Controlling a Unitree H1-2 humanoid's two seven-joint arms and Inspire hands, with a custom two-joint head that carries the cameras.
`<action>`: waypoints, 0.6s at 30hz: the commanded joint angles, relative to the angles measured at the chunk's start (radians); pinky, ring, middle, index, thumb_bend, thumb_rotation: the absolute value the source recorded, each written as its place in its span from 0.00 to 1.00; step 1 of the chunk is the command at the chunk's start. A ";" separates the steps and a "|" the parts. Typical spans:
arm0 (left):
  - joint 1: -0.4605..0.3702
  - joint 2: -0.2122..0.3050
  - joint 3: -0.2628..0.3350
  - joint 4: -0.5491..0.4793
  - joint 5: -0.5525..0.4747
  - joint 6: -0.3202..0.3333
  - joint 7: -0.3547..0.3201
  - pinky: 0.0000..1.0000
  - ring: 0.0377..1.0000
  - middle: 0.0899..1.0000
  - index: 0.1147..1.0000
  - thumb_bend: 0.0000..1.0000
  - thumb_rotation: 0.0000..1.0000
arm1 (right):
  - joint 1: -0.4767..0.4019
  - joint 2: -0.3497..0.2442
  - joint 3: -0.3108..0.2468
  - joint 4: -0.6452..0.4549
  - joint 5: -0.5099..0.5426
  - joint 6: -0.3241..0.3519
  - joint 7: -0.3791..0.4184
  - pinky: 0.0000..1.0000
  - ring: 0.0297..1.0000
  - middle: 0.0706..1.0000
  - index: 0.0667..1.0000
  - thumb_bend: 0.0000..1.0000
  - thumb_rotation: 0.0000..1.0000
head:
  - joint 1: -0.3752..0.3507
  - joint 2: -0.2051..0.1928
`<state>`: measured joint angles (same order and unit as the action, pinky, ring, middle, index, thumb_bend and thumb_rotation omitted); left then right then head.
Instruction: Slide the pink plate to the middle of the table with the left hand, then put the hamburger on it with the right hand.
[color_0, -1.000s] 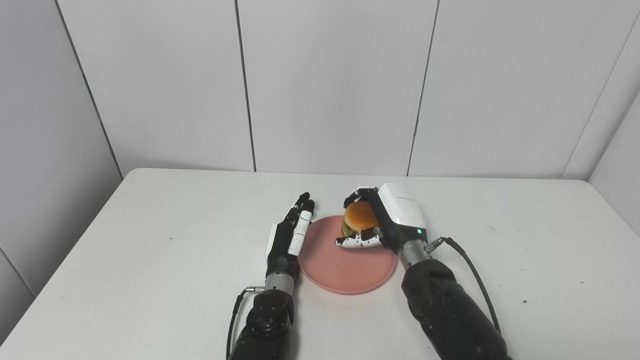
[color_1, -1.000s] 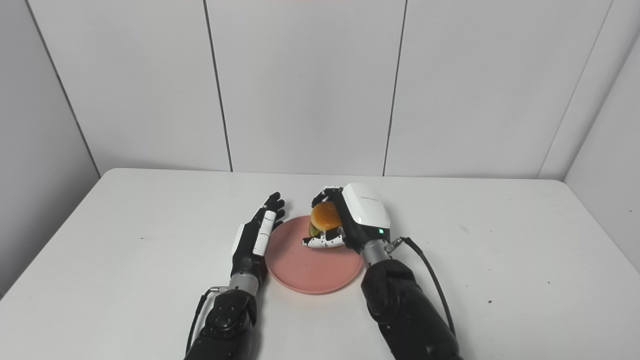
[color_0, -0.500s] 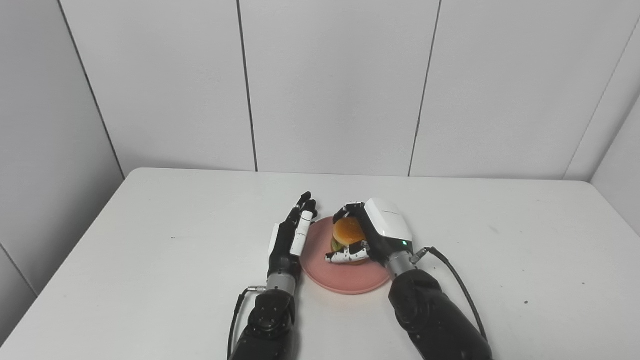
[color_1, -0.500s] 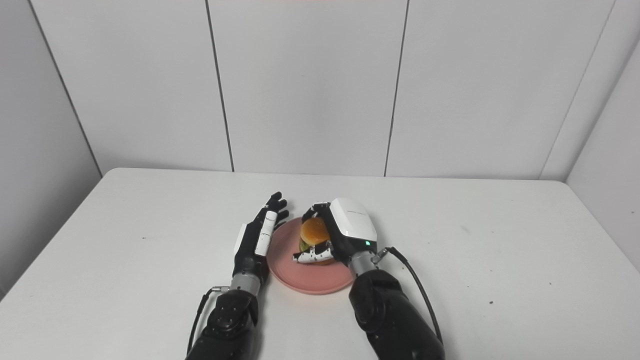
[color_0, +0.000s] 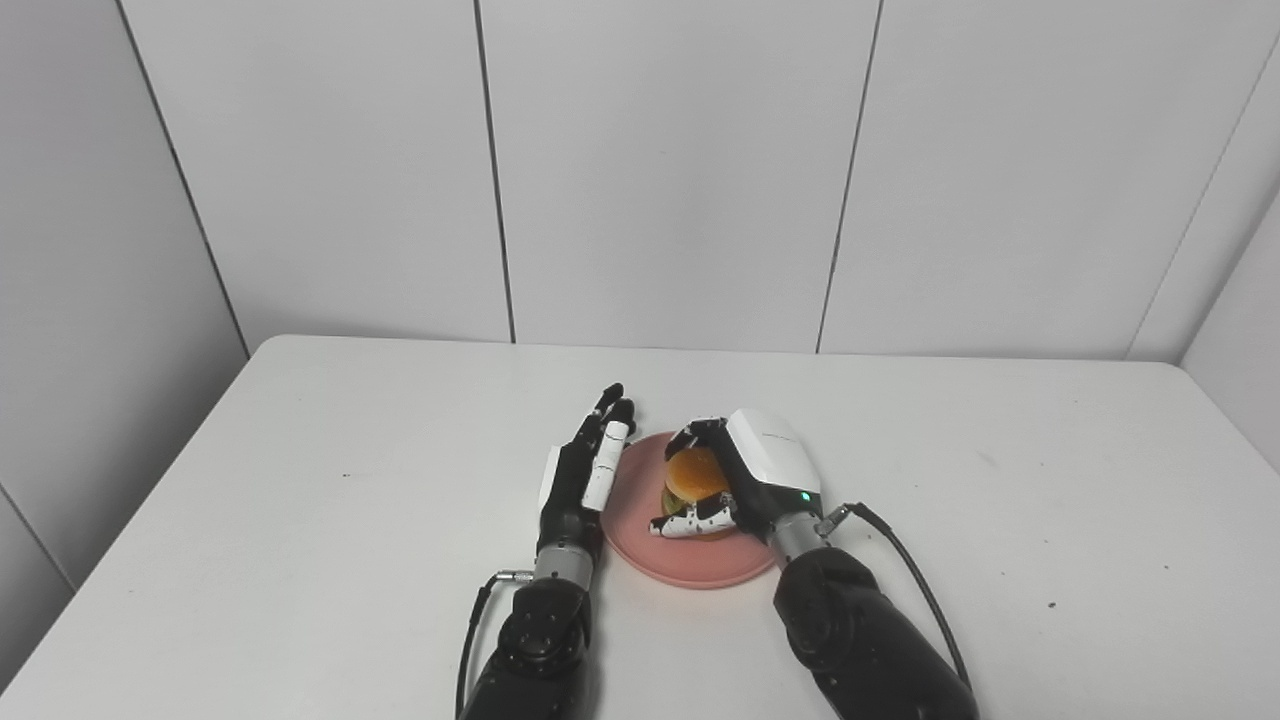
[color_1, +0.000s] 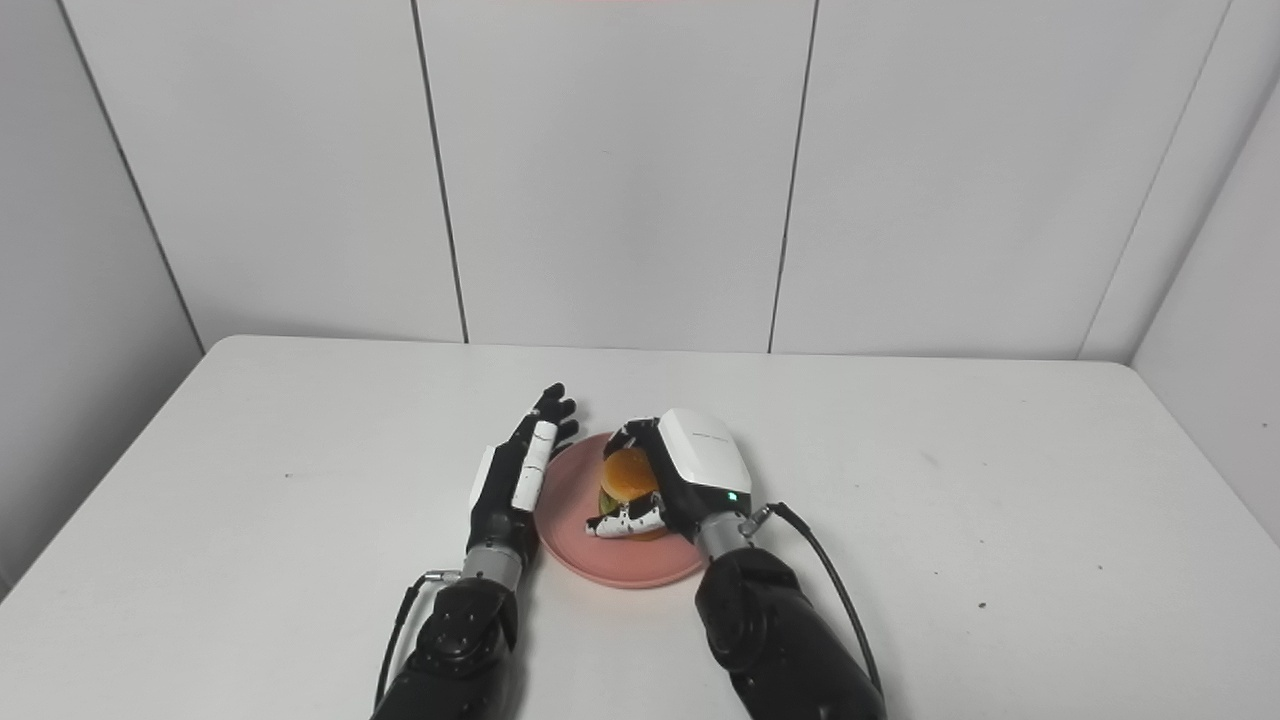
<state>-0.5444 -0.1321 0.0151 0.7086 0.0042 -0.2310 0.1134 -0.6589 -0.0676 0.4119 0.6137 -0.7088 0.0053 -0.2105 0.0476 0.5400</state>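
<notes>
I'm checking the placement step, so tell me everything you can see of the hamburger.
The hamburger has a rounded orange-brown bun on top and a green layer showing beneath it; the lower part is hidden. It sits upright over the middle of the pink plate, low enough to seem resting on it. The right hand is wrapped around it, thumb across the near side. The left hand does not touch it.

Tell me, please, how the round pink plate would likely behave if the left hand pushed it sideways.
The round pink plate looks shallow and flat-bottomed, so it would probably slide, not tip. The white table seems smooth, so grip is likely low. The hamburger and right hand upon it may add drag.
</notes>
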 joint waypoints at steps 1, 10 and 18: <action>-0.019 -0.005 -0.012 0.013 0.019 0.010 0.013 0.88 0.89 0.88 0.85 0.91 0.93 | -0.047 -0.004 0.007 -0.021 -0.004 -0.014 0.013 0.46 0.56 0.59 0.47 0.51 0.13 | 0.001 0.000; -0.019 -0.003 -0.015 0.006 0.017 0.013 0.005 0.81 0.86 0.88 0.87 0.90 0.93 | -0.042 -0.025 0.024 -0.044 -0.007 -0.025 0.029 0.76 0.84 0.83 0.73 0.80 0.51 | -0.001 -0.001; -0.023 -0.003 -0.010 0.008 0.004 0.015 -0.005 0.83 0.88 0.89 0.88 0.91 0.92 | -0.039 -0.030 0.013 -0.064 0.013 -0.032 0.035 0.76 0.85 0.85 0.75 0.80 0.54 | -0.001 -0.001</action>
<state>-0.5456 -0.1305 0.0123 0.7082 0.0060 -0.2277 0.1145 -0.6581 -0.0963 0.4379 0.5855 -0.7036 0.0052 -0.1656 0.0460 0.5384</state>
